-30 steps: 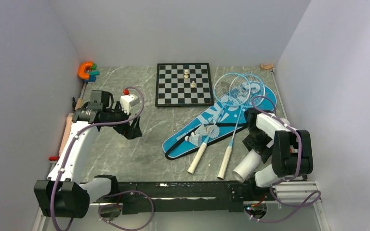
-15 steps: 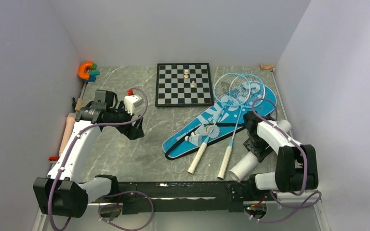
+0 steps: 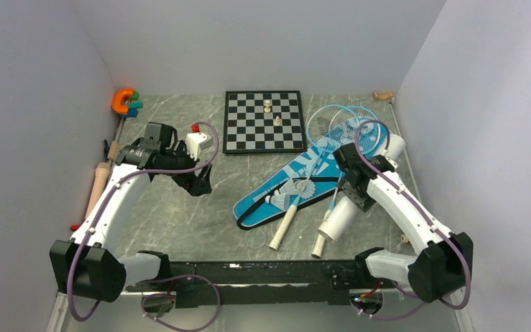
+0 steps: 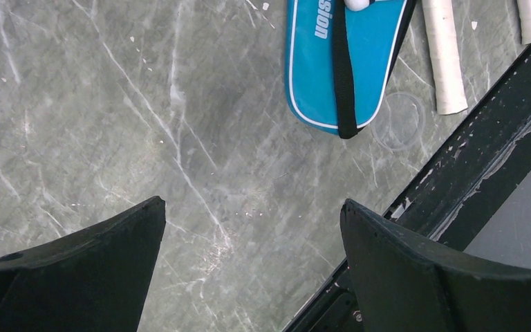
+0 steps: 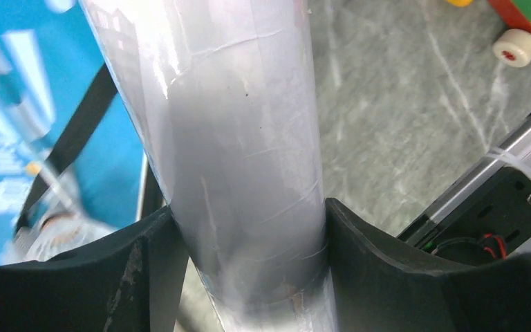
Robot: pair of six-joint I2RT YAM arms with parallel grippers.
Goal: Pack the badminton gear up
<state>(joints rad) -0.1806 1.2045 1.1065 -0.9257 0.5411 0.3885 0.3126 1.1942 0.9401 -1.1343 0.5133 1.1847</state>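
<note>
White tube (image 3: 341, 216) is clamped in the right gripper (image 3: 358, 194), near right by the racket handles. Left gripper (image 4: 249, 270) gapes wide, empty. Rackets (image 3: 282, 230) and shuttlecocks (image 3: 294, 188) lie loose on the blue bag (image 3: 261, 205), so packing looks barely begun.

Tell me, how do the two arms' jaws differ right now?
The left gripper has its jaws wide apart; the right gripper has them partly closed. The left holds nothing, over the table; the right clamps the white tube. Both have black jaws.
</note>
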